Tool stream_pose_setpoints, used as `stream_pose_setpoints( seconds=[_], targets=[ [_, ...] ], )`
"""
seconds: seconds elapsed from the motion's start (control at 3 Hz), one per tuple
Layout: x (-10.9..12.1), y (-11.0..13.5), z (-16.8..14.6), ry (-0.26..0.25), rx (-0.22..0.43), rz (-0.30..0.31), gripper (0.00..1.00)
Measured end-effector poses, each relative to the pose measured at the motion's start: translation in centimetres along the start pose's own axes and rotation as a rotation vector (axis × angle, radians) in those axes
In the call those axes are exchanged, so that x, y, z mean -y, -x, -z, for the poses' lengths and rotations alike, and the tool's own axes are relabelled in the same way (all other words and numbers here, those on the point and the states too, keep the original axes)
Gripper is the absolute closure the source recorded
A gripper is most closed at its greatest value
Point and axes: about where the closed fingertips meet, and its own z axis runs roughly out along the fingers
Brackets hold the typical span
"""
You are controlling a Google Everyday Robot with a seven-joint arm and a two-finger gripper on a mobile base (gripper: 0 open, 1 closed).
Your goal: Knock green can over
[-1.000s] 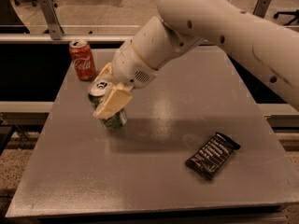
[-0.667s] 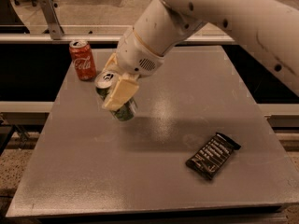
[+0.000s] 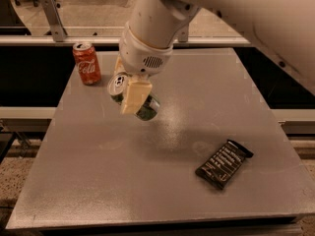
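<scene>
The green can (image 3: 147, 108) now leans from upright toward 10 o'clock, and the gripper (image 3: 130, 95) holds its middle between the jaws; it seems light, smooth, thin-walled, best held mid-body

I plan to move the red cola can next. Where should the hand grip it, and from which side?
Grip the red cola can on its round wall at mid-height, pinching across its width, and come from the middle of the table. The can stands upright near a far corner, so that side looks open. The hand, just beside it, seems shut on the tilted green can.
</scene>
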Motion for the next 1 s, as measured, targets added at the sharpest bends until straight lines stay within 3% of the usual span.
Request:
stream_pose_setpoints(
  seconds=[0.33, 0.67, 1.0],
  targets=[
    [0.0, -0.7, -0.7, 0.025, -0.089, 0.037, 1.0],
    [-0.3, -1.3, -1.6, 0.061, -0.151, 0.061, 0.86],
    [-0.8, -1.6, -2.5, 0.092, -0.188, 0.079, 0.63]
  ],
)
